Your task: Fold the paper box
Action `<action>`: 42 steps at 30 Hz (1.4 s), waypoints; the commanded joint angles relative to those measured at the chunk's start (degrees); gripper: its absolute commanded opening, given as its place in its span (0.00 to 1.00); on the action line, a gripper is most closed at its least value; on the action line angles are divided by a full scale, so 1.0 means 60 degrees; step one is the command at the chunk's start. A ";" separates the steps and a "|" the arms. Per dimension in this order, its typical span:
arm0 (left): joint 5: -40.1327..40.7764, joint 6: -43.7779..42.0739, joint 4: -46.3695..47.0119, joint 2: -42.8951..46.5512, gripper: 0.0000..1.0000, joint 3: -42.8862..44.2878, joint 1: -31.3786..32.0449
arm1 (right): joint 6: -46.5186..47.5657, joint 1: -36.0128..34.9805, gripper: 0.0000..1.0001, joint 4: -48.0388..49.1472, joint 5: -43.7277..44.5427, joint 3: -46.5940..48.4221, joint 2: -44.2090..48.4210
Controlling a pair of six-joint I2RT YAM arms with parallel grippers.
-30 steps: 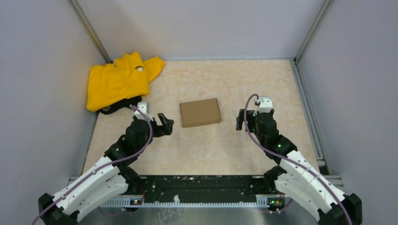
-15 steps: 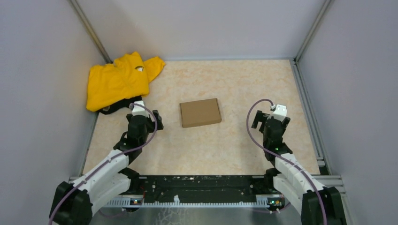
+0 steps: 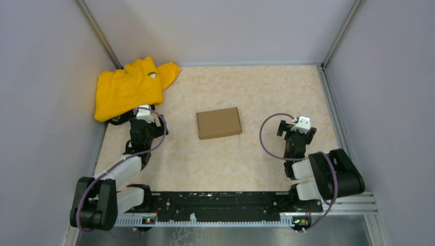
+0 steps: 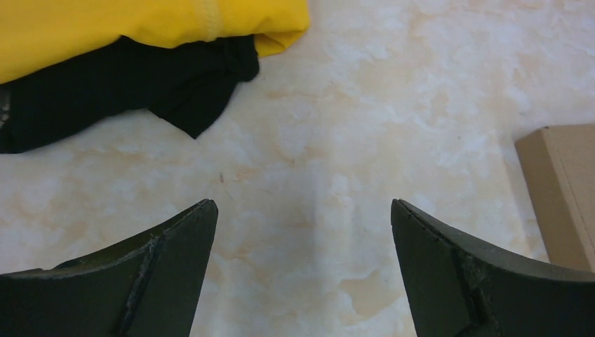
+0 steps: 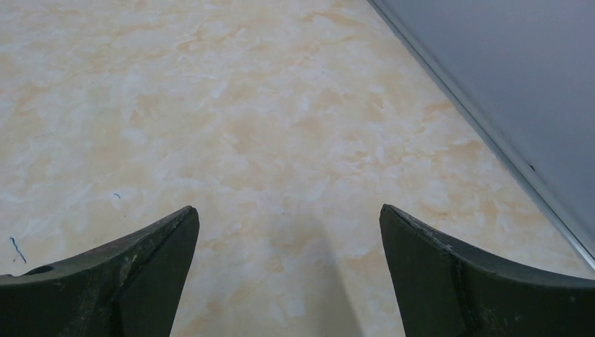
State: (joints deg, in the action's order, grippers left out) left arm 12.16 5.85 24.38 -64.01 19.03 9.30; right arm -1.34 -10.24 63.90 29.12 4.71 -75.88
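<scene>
Marbled table [image 3: 267, 92]: paper box [image 3: 219, 123], yellow garment [image 3: 128, 87] (crumpled)

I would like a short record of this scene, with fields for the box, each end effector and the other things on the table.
box: brown, lying flat mid-table, touched by neither arm
left end effector: open, empty, over bare table left of the box, near the garment
right end effector: open, empty, over bare table right of the box
garment: yellow, crumpled in the far left corner
black cloth: showing under the garment's near edge
table: marbled beige
</scene>
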 commanded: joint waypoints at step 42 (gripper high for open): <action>-0.3615 -0.1628 0.7567 -0.4440 0.99 -0.0666 -0.1660 | 0.1380 0.0098 0.99 0.4664 -0.2276 -0.0618 -0.1716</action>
State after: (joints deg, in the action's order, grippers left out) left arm -9.76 -3.11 67.26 -90.74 14.20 -0.99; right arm 6.48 -9.93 87.37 16.73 0.43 -86.96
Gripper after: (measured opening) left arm 0.987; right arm 0.986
